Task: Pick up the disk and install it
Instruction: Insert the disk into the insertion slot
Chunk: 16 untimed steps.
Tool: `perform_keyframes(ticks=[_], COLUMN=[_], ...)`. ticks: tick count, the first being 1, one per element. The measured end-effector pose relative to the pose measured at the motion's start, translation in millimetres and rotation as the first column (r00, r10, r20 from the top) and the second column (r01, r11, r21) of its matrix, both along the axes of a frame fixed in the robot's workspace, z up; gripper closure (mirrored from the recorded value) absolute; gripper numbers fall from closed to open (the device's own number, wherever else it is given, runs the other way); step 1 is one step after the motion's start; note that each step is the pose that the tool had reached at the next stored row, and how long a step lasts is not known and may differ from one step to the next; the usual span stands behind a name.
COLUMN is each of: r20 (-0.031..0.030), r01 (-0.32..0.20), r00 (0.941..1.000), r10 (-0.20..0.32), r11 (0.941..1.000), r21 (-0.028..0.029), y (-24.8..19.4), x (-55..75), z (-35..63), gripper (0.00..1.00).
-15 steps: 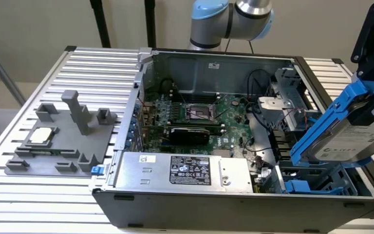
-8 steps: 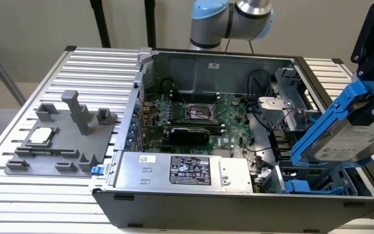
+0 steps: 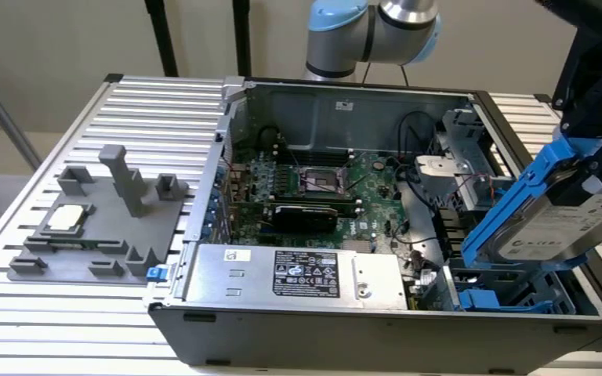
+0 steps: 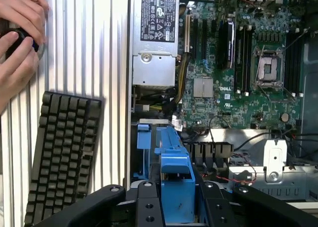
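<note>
Above the case (image 3: 385,325), the half-cropped gripper (image 3: 597,168) clamps the disk (image 3: 552,227).

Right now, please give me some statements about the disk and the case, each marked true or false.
1. The end effector holds the disk in its blue carrier. True.
2. The disk sits flat inside the case. False: it hangs tilted above the open case.
3. The processor chip lies on the grey fixture outside the case. True.
4. The keyboard lies inside the case. False: it lies on the slatted table beside the case.
</note>
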State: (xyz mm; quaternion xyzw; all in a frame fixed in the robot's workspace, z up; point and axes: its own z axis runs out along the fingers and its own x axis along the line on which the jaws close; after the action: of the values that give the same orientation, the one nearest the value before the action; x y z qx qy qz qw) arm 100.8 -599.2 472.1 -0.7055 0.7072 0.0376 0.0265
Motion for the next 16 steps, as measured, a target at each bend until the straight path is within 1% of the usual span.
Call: perform_keyframes(ticks=[2,6,7,8,16], r20=[0.0000,0.0000,0.0000,-0.0001,0.0000], r01=[0.000,0.000,0.000,0.000,0.000], r00=[1.0000,1.0000,1.0000,1.0000,1.0000], r10=[0.000,0.000,0.000,0.000,0.000], r11=[1.0000,0.9998,0.9997,0.9996,0.9996], r21=[-0.0041,-0.0203,-0.0262,-0.0280,-0.0284], y=[2.4,4.1,4.7,4.9,5.0], x=[0.0,0.0,0.0,0.0,0.2], z=[-3.4,-9.0,-11.7,-12.9,-16.5], gripper=[1.00,1.00,1.00,1.00,1.00])
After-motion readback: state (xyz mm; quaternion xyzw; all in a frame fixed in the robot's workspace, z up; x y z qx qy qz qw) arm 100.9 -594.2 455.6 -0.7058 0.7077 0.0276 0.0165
